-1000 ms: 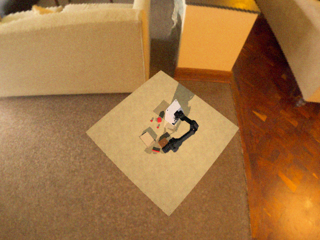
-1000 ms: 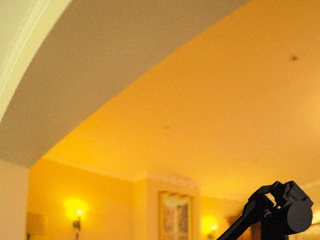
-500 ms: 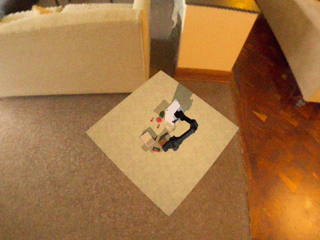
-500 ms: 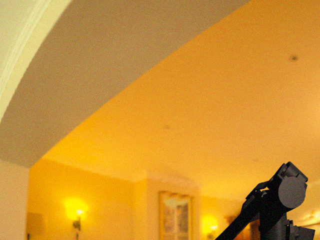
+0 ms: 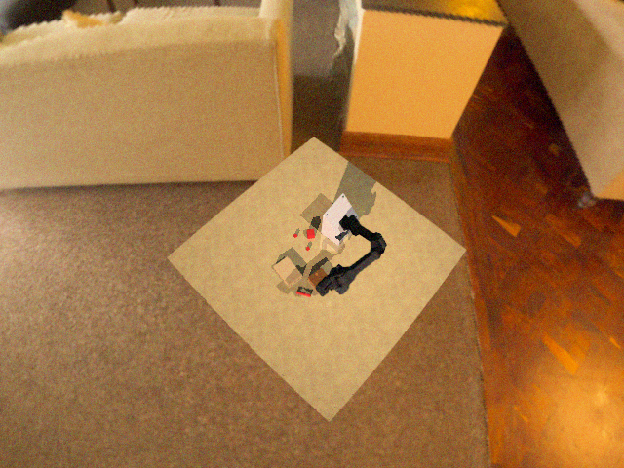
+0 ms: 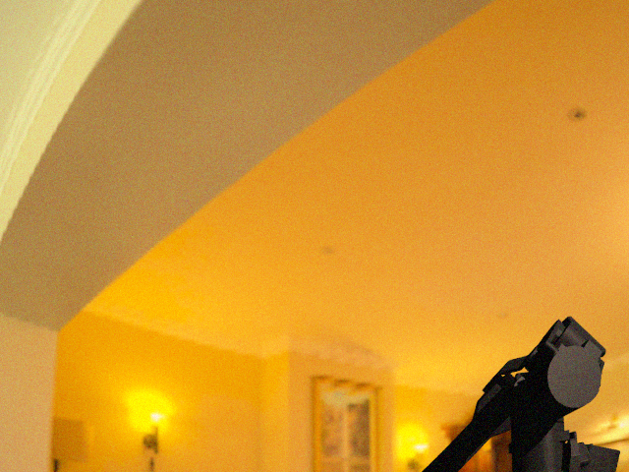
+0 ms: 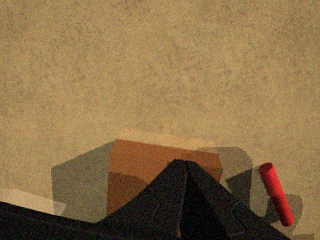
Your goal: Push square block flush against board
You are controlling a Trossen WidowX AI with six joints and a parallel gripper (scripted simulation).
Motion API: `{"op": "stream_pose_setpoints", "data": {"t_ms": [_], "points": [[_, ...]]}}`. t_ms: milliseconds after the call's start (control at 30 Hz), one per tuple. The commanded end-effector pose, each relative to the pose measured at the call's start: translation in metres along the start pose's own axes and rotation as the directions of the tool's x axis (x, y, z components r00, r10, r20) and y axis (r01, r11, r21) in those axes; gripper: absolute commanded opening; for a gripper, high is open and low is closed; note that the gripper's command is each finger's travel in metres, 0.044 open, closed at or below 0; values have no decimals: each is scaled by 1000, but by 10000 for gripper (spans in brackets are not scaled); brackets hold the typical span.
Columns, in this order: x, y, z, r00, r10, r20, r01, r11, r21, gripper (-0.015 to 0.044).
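Gripper (image 7: 183, 163) closed, fingers together, empty, close to square block (image 7: 156, 163). Best pushed low and square toward board (image 5: 288, 269), clear of red cylinder (image 7: 276, 194).

A red cylinder (image 7: 276, 194) lies on the tan mat (image 5: 322, 352) beside sofas (image 5: 136, 100).

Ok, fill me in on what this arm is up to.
A single black arm reaches down over a tan mat. Its gripper is shut on nothing, tips low right behind a brown block, apparently to nudge it. A small red cylinder lies just right of it. Whether the block touches the board cannot be told.
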State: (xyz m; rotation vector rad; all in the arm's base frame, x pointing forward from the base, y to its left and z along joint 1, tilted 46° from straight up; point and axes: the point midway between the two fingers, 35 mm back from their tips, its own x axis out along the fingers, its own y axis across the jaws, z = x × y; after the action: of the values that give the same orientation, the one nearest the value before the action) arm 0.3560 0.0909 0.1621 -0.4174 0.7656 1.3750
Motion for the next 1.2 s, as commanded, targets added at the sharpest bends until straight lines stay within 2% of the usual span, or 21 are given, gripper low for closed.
{"op": "stream_pose_setpoints", "data": {"t_ms": [0, 267, 500, 700, 833, 1167], "points": [[-1, 0, 1, 1000, -1, 3, 1, 1000, -4, 0], [6, 2, -1, 1000, 0, 0, 0, 1000, -1, 0], [61, 32, -19, 1000, 1, 5, -1, 1000, -3, 0], [69, 36, -21, 1000, 1, 6, -1, 1000, -3, 0], [118, 36, -20, 1000, 2, 9, -2, 1000, -3, 0], [121, 37, -21, 1000, 2, 9, -2, 1000, -3, 0]]}}
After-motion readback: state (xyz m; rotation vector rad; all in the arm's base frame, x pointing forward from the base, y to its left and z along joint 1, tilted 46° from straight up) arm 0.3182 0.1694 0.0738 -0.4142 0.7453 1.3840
